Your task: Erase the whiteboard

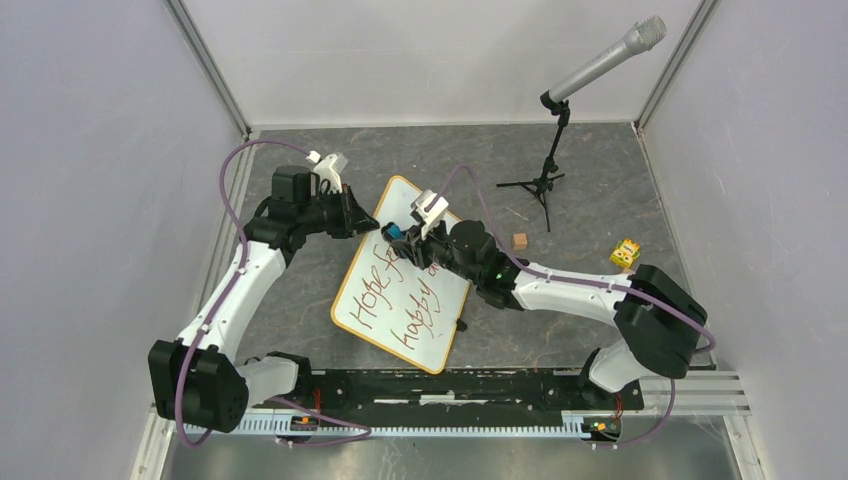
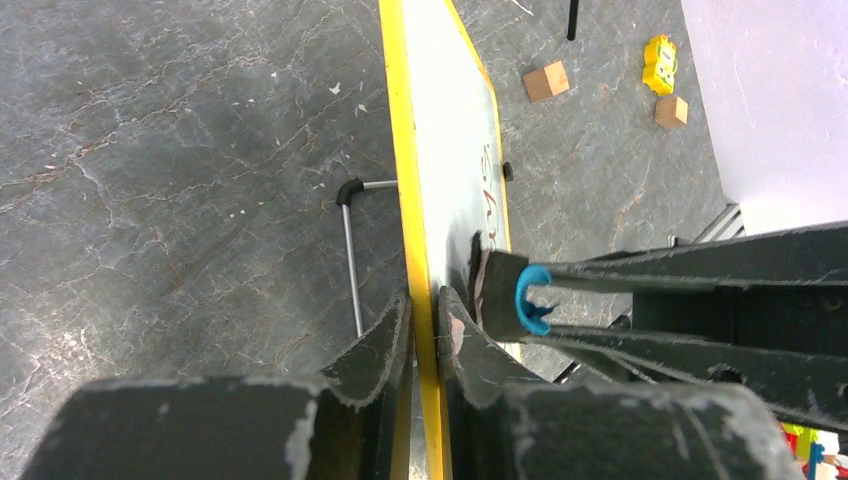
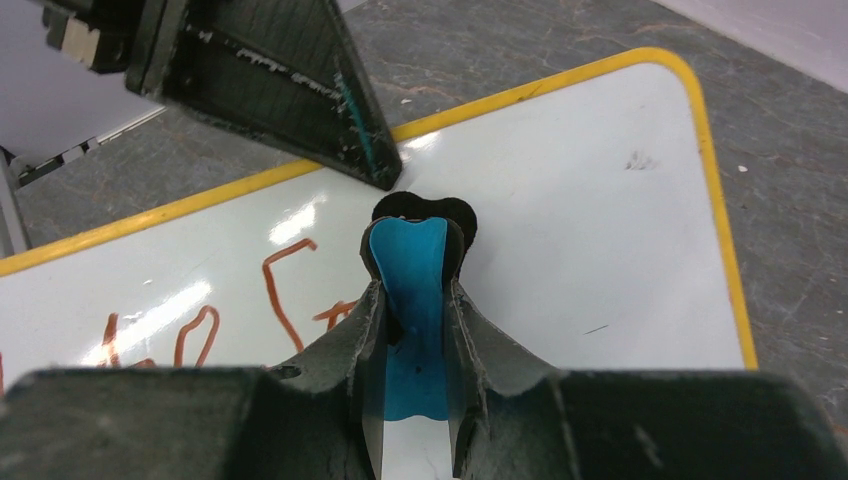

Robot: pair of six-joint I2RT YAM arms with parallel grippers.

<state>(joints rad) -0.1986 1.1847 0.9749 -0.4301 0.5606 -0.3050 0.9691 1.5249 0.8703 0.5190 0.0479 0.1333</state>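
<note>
Left wrist view: the left gripper [image 2: 425, 310] pinches the yellow edge of the whiteboard [image 2: 445, 120], mid-table [image 2: 180, 150]. The right gripper [image 3: 415, 290] grips a blue eraser [image 3: 410, 250] on the board; it should press flat and rub across the red words [image 1: 400, 300].

The left claw [image 2: 425, 305] pinches the yellow frame of the whiteboard [image 2: 450, 130], one finger on each side. From the right, the right claw [image 2: 565, 300] presses a blue-backed eraser [image 2: 500, 290] against the board's face, near red-brown writing. Beyond, a wooden block [image 2: 546, 81] and a yellow toy [image 2: 659, 62] lie on the table [image 2: 150, 150].
</note>
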